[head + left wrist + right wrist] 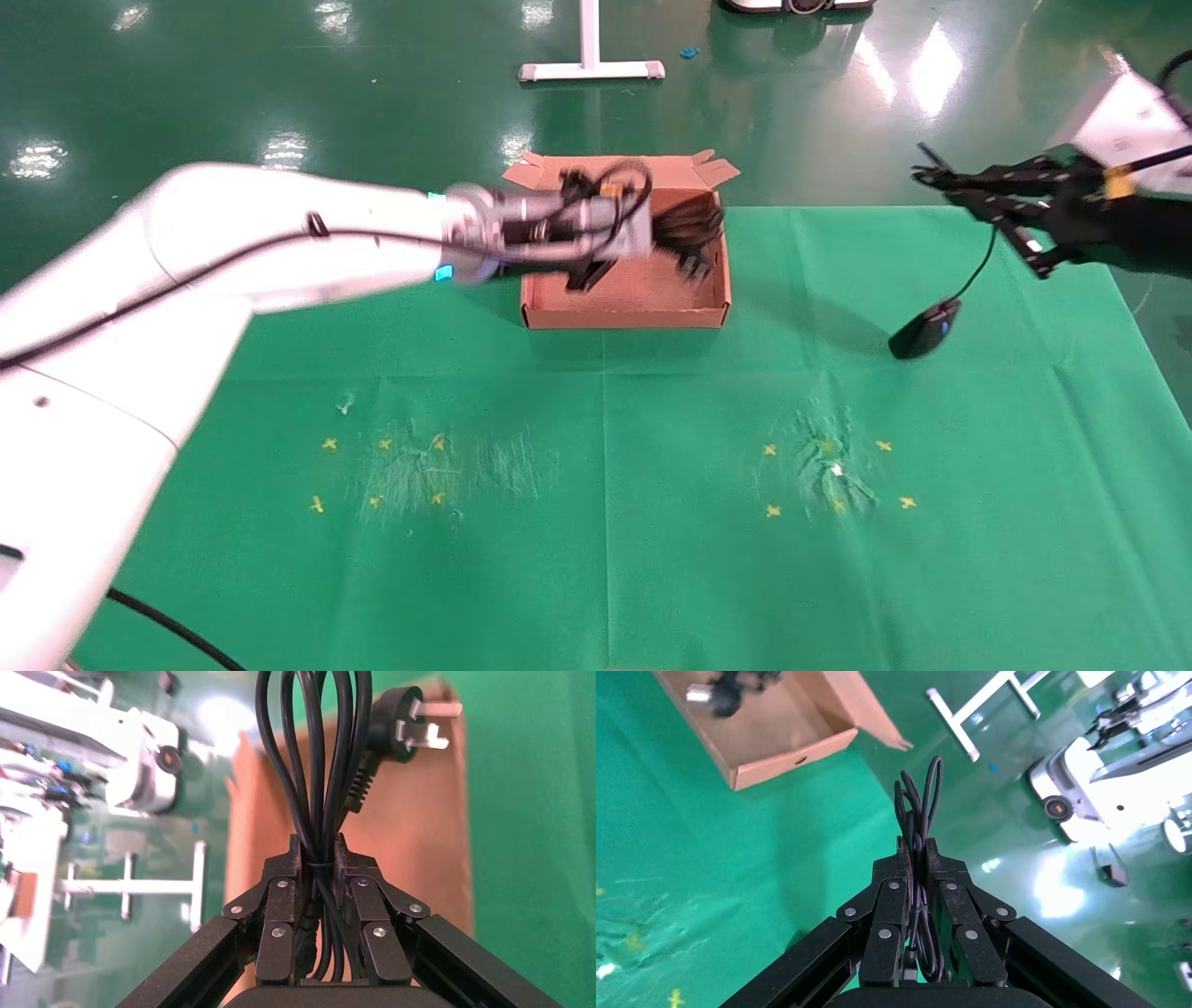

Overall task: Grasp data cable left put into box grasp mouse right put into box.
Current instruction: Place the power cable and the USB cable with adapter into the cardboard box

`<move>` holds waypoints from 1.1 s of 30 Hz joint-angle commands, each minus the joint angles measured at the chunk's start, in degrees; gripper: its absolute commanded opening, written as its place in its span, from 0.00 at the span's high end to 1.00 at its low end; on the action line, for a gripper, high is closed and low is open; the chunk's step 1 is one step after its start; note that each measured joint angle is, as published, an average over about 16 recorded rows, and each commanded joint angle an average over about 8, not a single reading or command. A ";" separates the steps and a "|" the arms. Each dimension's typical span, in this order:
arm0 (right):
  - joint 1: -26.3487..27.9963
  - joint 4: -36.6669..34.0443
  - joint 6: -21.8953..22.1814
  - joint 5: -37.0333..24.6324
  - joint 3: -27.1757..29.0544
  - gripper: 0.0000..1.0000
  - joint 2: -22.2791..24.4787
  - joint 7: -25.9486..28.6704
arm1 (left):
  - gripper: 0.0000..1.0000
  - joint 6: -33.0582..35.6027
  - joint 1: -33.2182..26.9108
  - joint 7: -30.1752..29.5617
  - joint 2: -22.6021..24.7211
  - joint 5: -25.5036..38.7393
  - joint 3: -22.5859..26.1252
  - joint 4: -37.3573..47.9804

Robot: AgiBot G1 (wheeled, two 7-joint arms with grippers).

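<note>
The brown cardboard box (624,315) stands at the far middle of the green cloth, flaps along its far edge. My left gripper (663,238) hangs over the box's right half, shut on the coiled black data cable (694,226). In the left wrist view the gripper (320,843) pinches the coil (316,755), and the pronged plug (406,721) dangles above the box floor (415,839). My right gripper (968,196) is raised at the far right, shut on the mouse's thin bundled wire (918,808). The black mouse (925,333) hangs from it, low over the cloth.
Yellow cross marks (326,445) and scuffed patches (829,461) lie on the near half of the cloth. A white stand base (591,70) sits on the floor behind the box. The cloth's right edge (1150,345) runs well beyond the mouse.
</note>
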 commanded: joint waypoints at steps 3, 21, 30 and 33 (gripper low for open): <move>0.32 0.28 -0.35 1.33 1.00 1.00 1.49 -0.73 | 0.32 -4.03 0.61 2.74 1.15 -2.57 4.03 2.86; 2.13 -0.28 1.19 2.43 1.58 1.00 -0.85 -3.11 | 0.00 -12.55 -5.60 2.19 -1.06 -12.07 13.91 11.11; 6.09 -0.78 1.63 2.34 0.20 1.00 -6.90 -5.23 | 0.00 -18.75 -12.73 -1.91 -10.39 -7.45 13.64 17.03; 7.82 -1.65 1.93 1.37 -1.05 1.00 -10.27 -5.96 | 0.00 -19.64 -13.84 -4.08 -12.01 -4.86 14.55 17.55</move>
